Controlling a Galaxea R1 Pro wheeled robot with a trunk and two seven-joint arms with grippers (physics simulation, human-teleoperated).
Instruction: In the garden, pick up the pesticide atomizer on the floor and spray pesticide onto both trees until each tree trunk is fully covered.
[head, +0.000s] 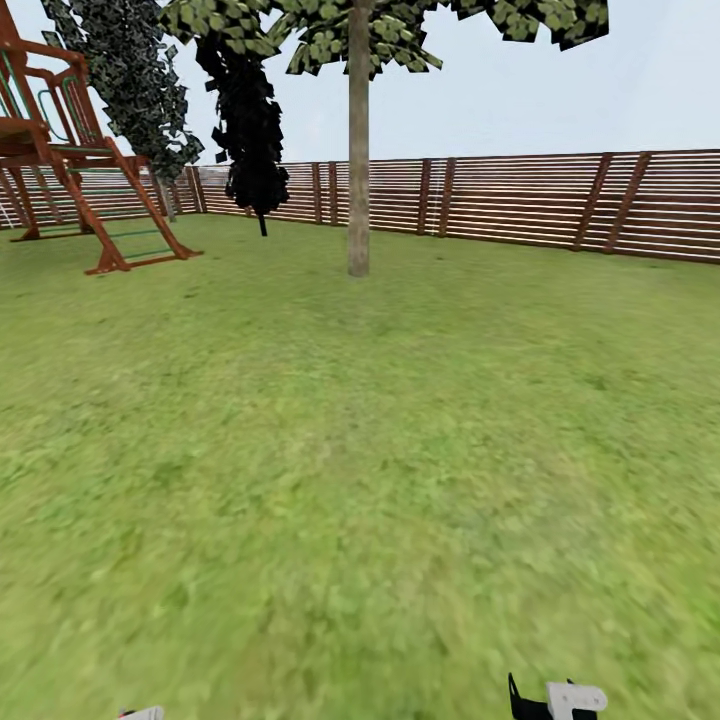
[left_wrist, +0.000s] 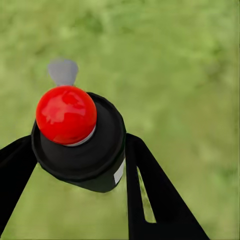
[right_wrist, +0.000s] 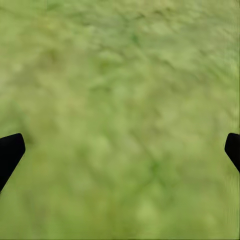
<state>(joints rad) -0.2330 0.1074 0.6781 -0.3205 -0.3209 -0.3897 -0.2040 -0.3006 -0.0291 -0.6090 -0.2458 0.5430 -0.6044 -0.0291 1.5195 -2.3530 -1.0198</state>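
Note:
In the left wrist view my left gripper (left_wrist: 77, 160) is shut on the pesticide atomizer (left_wrist: 80, 137), a black can with a red ball top and a grey nozzle, held over the grass. Far ahead in the head view stands a tree with a smooth grey-tan tree trunk (head: 358, 150) on the lawn, leafy crown above. My right gripper (right_wrist: 120, 150) hangs open over bare grass, its black fingertips (right_wrist: 10, 152) wide apart. A white part of the right arm (head: 575, 698) shows at the head view's bottom edge.
A wooden play tower (head: 70, 150) stands at the far left. A brown slatted fence (head: 520, 200) runs along the back of the lawn (head: 350, 450). Dark narrow trees (head: 250, 130) grow near the fence, left of the trunk.

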